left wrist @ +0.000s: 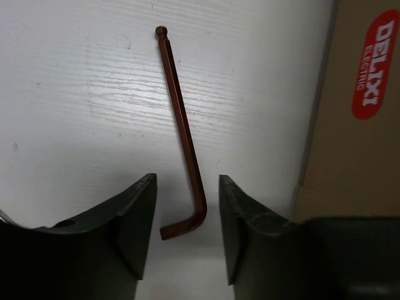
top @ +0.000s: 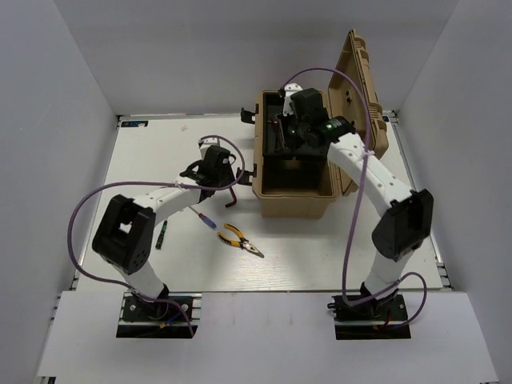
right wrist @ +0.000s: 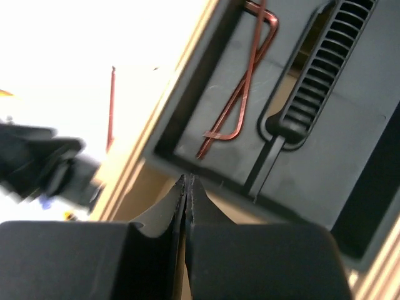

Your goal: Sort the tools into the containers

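Straddling a thin hex key [left wrist: 183,134] with the left hand [left wrist: 186,187], half open and gripping nothing; lies flat mid-surface [left wrist: 75,94], near the toolbox [left wrist: 350,181]. Stiff, light, slick steel, so pinch the long shank just above the bend. Hovering over the toolbox with the right hand [right wrist: 188,182] shut, empty.

bright, even light, soft shadows, blown-out white table [right wrist: 75,37] and slight blur in the right wrist view

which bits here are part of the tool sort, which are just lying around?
Job:
- hex key on table
- pliers
- blue-tipped screwdriver
- small dark screwdriver
- hex keys in tray
- tan toolbox

Just there:
- purple cables
- DELIXI sticker
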Tool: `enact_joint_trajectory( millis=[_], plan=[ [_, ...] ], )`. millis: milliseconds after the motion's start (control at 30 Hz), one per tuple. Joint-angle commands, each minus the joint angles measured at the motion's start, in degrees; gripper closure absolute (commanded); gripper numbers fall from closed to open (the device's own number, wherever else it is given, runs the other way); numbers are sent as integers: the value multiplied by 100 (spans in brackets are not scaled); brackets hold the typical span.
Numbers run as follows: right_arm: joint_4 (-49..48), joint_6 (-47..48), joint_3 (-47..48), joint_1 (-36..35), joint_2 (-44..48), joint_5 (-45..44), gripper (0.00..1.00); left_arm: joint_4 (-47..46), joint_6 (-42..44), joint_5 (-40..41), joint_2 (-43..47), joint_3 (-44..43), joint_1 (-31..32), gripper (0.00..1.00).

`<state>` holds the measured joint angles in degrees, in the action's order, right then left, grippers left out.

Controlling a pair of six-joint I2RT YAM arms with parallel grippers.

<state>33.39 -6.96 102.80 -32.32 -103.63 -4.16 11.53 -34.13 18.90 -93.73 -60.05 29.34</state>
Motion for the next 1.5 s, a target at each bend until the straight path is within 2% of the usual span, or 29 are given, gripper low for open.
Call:
enact_joint_trajectory(
  millis=[0, 67, 133, 333, 433, 733, 900, 1133, 1167, 1267, 1467],
  plan=[
    [-271, -104, -357, -3, 510, 583, 100, -11, -173, 131, -346, -331, -25, 48],
    [-315, -112, -602, -3, 756, 653, 100, -10, -234, 132, -479, -420, -78, 55],
    [-324, -86, -761, 6, 905, 689, 100, -10, -234, 132, -697, -621, -130, 55],
    [-429, -69, -1157, 23, 1170, 750, 100, 393, -287, 79, -1419, -1456, -183, 44],
    [-456, -77, -1280, 15, 1293, 742, 100, 638, -287, 141, -1683, -1746, -183, 42],
    [-473, -165, -1412, 32, 1425, 812, 100, 894, -340, 255, -2052, -1852, -236, 42],
    [-429, -183, -1421, 41, 1539, 899, 100, 1079, -287, 255, -2394, -2185, -236, 44],
    [-289, -174, -1307, 32, 1688, 1242, 100, 1369, -235, 316, -2624, -2318, -236, 55],
    [-254, -157, -1255, 41, 1706, 1303, 100, 1370, -182, 317, -2624, -2318, -236, 63],
    [-192, -209, -1219, 15, 1794, 1374, 100, 1422, -112, 439, -2624, -2169, -236, 73],
    [-183, -253, -1272, 32, 1961, 1480, 100, 1606, 64, 615, -2562, -2010, -289, 75]
  ],
)
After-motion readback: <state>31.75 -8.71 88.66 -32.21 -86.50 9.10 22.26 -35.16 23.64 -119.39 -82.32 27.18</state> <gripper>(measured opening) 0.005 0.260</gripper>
